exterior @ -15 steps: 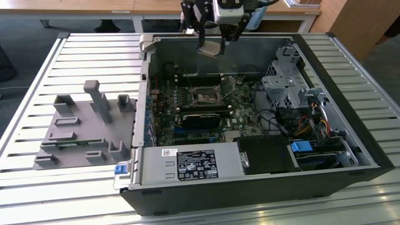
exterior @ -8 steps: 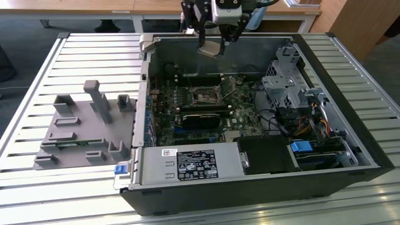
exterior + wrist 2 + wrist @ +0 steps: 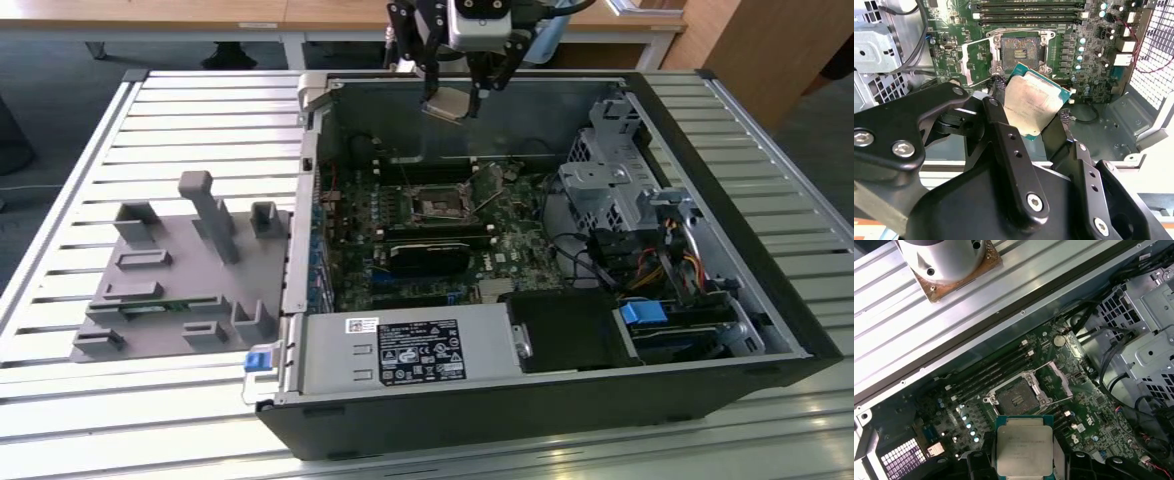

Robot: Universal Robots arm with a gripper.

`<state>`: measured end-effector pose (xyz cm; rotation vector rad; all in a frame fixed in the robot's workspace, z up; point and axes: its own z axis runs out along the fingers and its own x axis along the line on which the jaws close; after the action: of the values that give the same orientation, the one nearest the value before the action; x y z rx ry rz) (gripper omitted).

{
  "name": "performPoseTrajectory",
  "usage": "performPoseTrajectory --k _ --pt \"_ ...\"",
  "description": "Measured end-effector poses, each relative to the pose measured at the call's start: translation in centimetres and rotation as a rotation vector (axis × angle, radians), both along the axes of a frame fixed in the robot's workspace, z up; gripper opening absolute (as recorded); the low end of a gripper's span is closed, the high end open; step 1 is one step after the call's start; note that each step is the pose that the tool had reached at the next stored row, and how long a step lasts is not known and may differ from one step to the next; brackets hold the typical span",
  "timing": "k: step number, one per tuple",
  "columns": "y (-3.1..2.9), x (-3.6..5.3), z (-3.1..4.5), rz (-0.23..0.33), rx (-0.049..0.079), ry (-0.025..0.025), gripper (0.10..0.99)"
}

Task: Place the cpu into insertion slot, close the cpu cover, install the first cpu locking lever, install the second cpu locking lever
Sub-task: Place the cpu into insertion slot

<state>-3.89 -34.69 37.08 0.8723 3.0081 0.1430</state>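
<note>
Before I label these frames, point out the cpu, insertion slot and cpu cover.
cpu [image 3: 1024, 450]: first wrist view, middle of its metal top.
insertion slot [image 3: 1016, 399]: first wrist view, its dark centre.
cpu cover [image 3: 965, 62]: second wrist view, outer frame rail.

We're hanging our arm [image 3: 478, 22] straight down at the far side, gripper [image 3: 450, 98] clamping both fingers [image 3: 1004, 130] on the cpu [image 3: 1031, 107].

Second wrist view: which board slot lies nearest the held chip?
The insertion slot, the square silver-rimmed socket beyond the cpu held in the tool; the long memory slots lie behind it.
</note>
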Motion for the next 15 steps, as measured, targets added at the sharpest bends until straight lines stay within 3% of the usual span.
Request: performPoseTrajectory --k 15 --pt "0.0 -0.05 -0.06 -0.07 0.0 0.0 0.541"
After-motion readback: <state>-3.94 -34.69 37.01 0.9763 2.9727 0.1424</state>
